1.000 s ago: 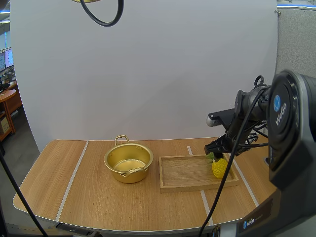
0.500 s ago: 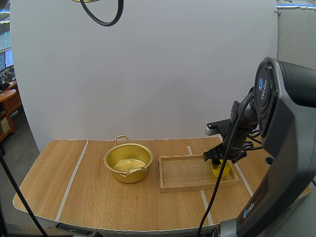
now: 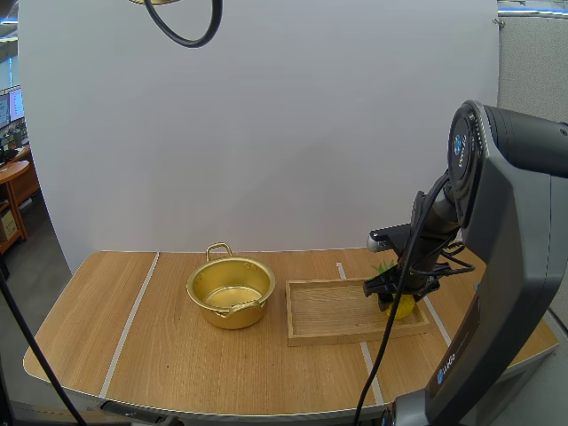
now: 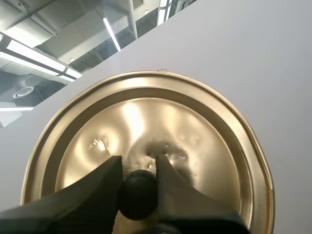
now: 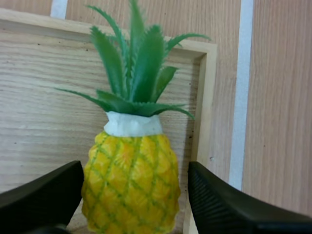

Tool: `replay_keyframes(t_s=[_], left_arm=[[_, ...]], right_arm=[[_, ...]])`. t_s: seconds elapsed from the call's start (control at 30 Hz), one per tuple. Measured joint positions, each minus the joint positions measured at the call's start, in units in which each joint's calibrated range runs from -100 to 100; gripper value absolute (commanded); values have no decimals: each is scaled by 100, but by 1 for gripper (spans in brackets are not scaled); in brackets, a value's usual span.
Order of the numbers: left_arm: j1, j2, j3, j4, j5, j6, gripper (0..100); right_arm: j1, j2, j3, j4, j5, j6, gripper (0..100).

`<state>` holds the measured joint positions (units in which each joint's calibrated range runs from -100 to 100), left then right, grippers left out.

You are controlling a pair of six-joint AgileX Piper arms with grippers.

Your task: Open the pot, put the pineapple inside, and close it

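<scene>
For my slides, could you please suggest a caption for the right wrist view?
Open right gripper straddling the yellow pineapple in the wooden tray, not yet closed on it.

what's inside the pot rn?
Nothing visible: the pot is open and shows a bare gold bottom. Its near inner wall is hidden behind the rim. The pineapple lies on the wooden tray, between the right pincer's open fingers.

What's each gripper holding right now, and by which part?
Left gripper pinches the round gold metal lid by its black knob. Right gripper holds nothing; its open fingers straddle the yellow plastic pineapple.
</scene>
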<state>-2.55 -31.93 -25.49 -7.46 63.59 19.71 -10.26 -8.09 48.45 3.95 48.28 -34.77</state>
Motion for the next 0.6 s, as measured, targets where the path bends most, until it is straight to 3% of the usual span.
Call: replay_keyframes(t_s=[0.07, 0.1, 0.13, 0.17, 0.23, 0.27, 0.6], left_arm=[[0, 0, 0, 0, 0, 0, 0], [0, 0, 0, 0, 0, 0, 0], [0, 0, 0, 0, 0, 0, 0], [0, 0, 0, 0, 0, 0, 0], [0, 0, 0, 0, 0, 0, 0], [0, 0, 0, 0, 0, 0, 0], [0, 0, 0, 0, 0, 0, 0]], right_arm=[[0, 6, 0, 0, 0, -8, 100], [0, 6, 0, 11, 0, -8, 92], [0, 6, 0, 11, 0, -8, 69], [0, 6, 0, 24, 0, -8, 53], [0, 6, 0, 40, 0, -8, 9], [0, 6, 0, 64, 0, -8, 0], [0, -79, 0, 203, 53, -50, 0]])
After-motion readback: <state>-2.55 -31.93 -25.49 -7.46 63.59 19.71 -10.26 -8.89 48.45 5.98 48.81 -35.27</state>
